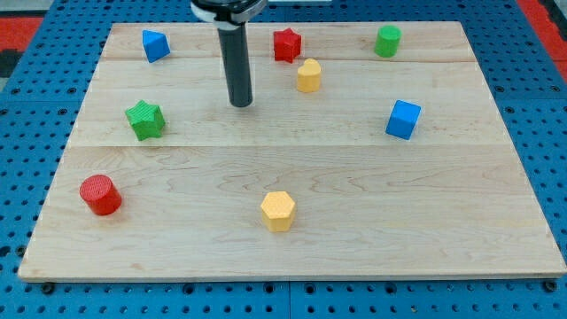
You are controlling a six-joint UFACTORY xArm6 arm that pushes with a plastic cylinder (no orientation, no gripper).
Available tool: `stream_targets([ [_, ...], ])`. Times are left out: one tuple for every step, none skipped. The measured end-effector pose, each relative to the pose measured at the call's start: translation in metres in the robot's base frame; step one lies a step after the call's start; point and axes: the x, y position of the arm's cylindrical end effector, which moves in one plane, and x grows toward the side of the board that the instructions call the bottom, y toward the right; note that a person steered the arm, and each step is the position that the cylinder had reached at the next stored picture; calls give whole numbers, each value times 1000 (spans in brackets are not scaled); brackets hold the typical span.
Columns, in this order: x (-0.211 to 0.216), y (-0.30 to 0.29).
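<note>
Wooden board [292,168] of pale planks lies on a blue perforated table [27,133] and fills most of the frame. Descending from the upper centre of the frame, the dark rod [237,62] stands upright, and its lower end, my tip [241,104], rests on bare wood in the upper middle of the board, touching no block. The arm carries no fingers, only this rod, so nothing is gripped. Nearest to the tip is the yellow rounded block [308,75], up and to the view's right of it and clearly apart. The red star [286,43] sits just above the yellow rounded block, near the board's top edge and to the right of the rod's shaft. To the view's left of the tip, at nearly the same height in the frame, lies the green star [145,120], well apart from it. The blue block [155,44], an angular piece, occupies the upper left of the board, and the green cylinder [387,41] the upper right. The blue cube [403,119] sits at the right side, mid-height. The red cylinder [101,195] stands at the lower left, and the yellow hexagon [278,210] at the lower centre, well below the tip.
</note>
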Motion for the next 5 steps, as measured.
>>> stream_targets([
  [-43,32],
  [-45,67],
  [-70,87],
  [-33,130],
  [3,120],
])
